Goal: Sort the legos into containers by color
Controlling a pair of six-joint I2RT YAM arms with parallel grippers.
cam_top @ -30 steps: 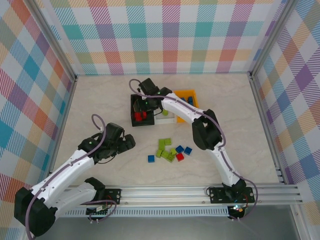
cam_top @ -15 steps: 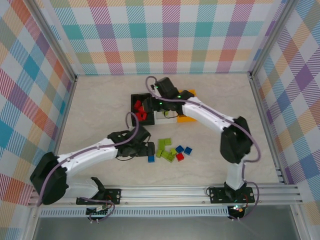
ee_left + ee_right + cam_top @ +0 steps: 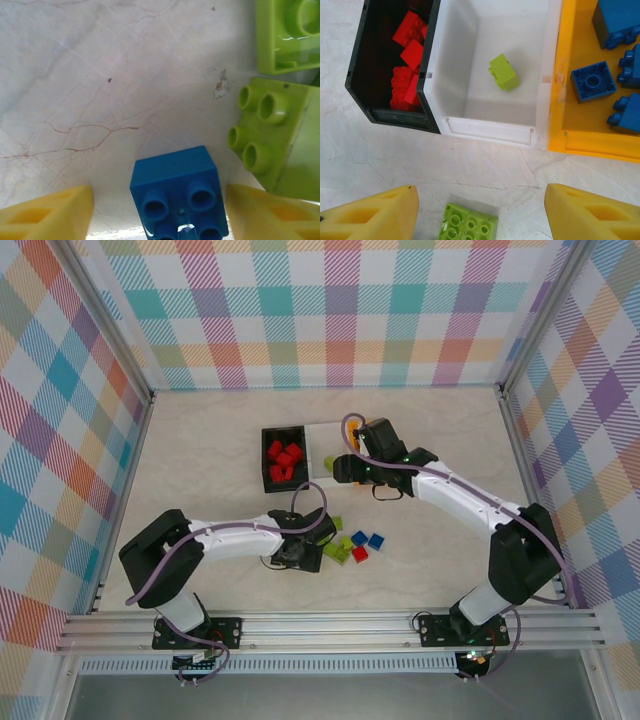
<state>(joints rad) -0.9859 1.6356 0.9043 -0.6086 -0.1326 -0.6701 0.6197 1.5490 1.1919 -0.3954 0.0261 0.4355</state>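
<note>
Low over table (image 3: 200,440) — left arm (image 3: 235,535) stretched right, jaws straddling blue brick (image 3: 175,190).

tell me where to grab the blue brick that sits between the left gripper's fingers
Take the blue brick by its two plain side walls, coming in along the line the left gripper points. Its studded face looks at the wrist camera and its flat walls face the yellow fingers. Bare table shows on both sides, and the lime green brick on its right stands apart.

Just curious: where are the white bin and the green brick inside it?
white bin (image 3: 490,131), right wrist view, near rim.
green brick (image 3: 504,73), right wrist view, its top face.
</note>
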